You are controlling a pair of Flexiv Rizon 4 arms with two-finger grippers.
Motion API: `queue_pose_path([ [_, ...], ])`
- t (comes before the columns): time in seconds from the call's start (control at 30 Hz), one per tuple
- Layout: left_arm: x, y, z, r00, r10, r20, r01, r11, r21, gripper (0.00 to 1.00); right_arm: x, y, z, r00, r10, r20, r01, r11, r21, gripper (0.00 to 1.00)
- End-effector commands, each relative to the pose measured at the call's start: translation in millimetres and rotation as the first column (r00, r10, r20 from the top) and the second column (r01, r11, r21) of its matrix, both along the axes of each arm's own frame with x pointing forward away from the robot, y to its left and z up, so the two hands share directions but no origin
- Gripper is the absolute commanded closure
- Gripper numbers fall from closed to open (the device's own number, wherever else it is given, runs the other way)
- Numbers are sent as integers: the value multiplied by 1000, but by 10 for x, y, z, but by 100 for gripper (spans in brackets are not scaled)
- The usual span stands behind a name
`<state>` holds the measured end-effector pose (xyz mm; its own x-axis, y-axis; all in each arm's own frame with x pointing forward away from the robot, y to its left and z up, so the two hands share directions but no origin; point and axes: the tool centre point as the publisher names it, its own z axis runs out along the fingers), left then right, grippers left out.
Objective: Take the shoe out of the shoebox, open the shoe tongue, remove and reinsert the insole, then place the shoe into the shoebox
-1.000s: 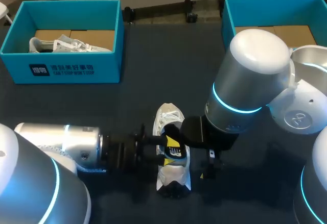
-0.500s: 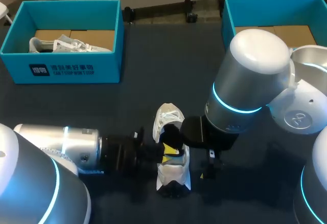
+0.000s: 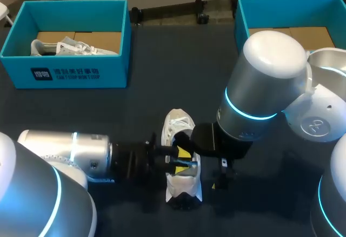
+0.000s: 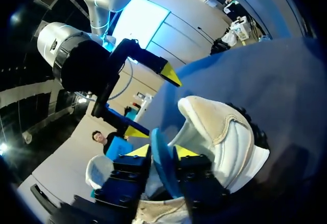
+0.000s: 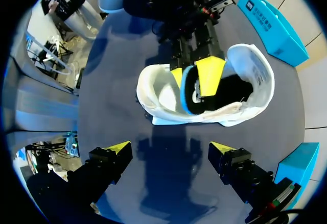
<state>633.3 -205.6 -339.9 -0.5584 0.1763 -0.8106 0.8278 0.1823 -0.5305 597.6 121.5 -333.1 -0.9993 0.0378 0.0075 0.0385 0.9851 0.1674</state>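
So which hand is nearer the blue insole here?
Left. The left hand is shut on the insole, inside the white shoe's opening. The right hand hangs open beside the shoe, touching neither.

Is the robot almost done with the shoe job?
About halfway. Done: the shoe is out and lies on the table. In hand: the left gripper has its jaws shut on the blue insole, standing on edge in the shoe's opening; out or going back in, I cannot tell. The right gripper hangs open beside the shoe. Left: seat the insole, then put the shoe into the shoebox.
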Motion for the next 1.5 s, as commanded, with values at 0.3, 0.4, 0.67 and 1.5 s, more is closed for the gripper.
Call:
queue_pose_path([
  [0.3,-191,87,81,999,-21,-34,21,1000,-18,85,-5,3,-16,1000,-1,1,1,1000,1,0],
  [0.4,-214,74,36,999,-35,-25,35,999,3,100,-5,3,-16,1000,-1,1,1,1000,1,0],
  [0.67,-133,19,-103,1000,-16,-1,16,998,52,100,-5,3,-16,1000,-1,1,1,1000,1,0],
  [1.5,-288,286,142,996,-2,-85,7,998,55,62,-5,3,-16,1000,-1,1,1,1000,1,0],
])
